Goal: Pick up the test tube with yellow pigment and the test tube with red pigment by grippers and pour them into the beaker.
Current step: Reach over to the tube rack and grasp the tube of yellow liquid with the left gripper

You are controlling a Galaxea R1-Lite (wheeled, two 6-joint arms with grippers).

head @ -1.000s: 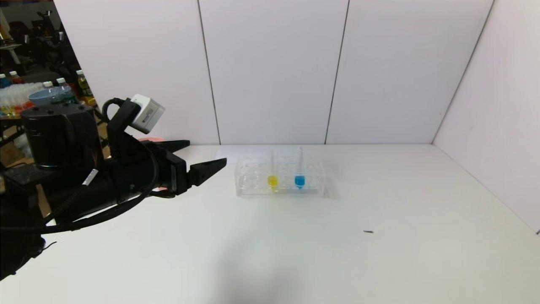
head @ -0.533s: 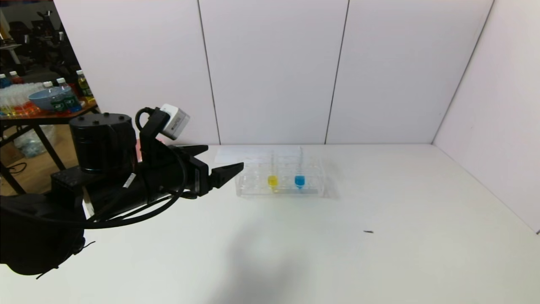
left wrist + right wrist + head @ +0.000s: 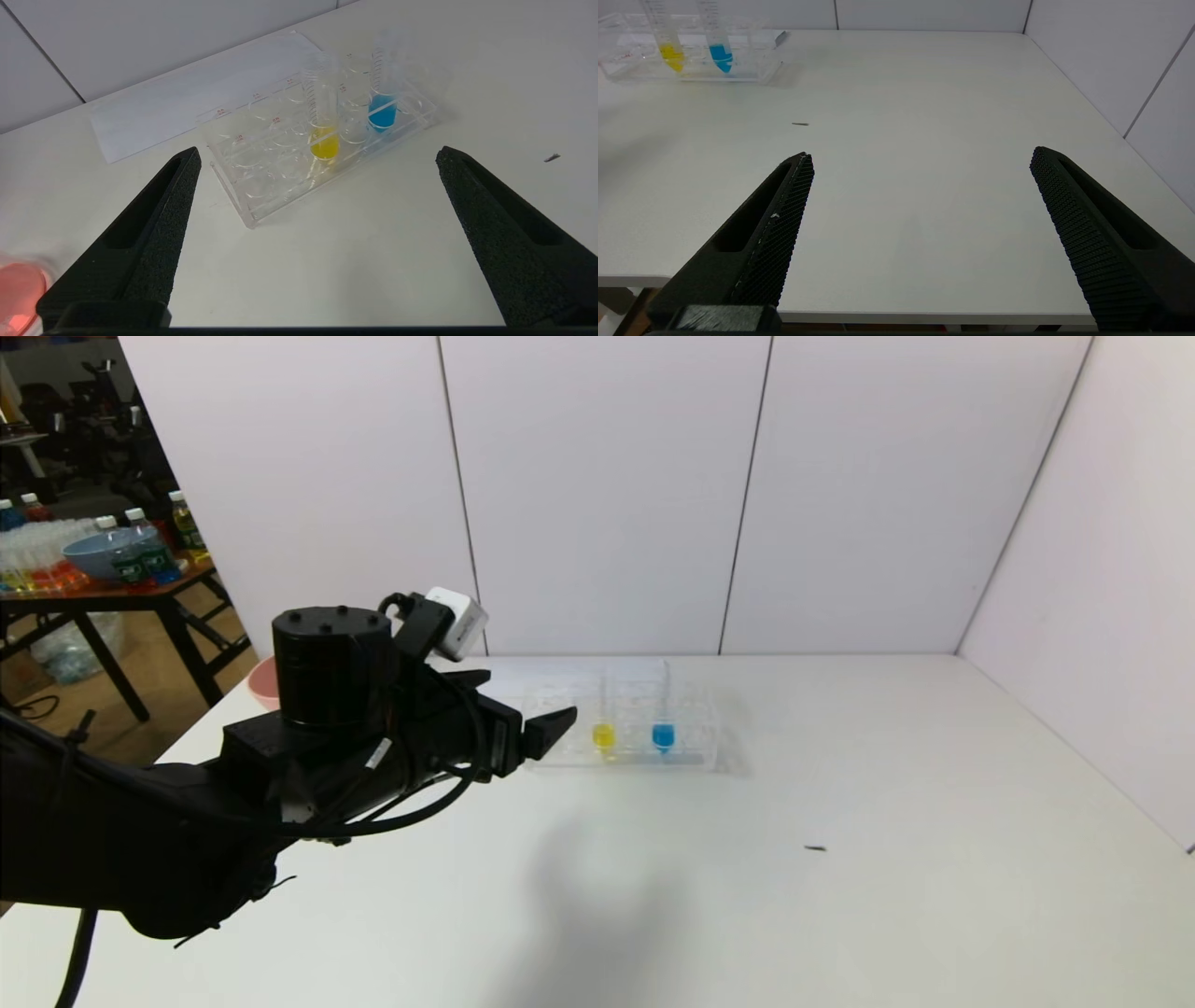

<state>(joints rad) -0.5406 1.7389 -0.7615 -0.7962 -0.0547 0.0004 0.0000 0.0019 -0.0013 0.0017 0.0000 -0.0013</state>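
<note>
The test tube with yellow pigment (image 3: 603,728) stands upright in the clear rack (image 3: 691,761) at frame centre, a blue-liquid tube (image 3: 663,728) just beside it. The left gripper (image 3: 523,709), jaws spread wide and empty, sits left of the rack. Advice: approach level, centre the jaws on the glass above the liquid, close gently, lift straight up. The right gripper (image 3: 920,196), also spread, hangs over the table's near edge. No red tube visible. A pink bowl (image 3: 261,683) sits mid-left.
</note>
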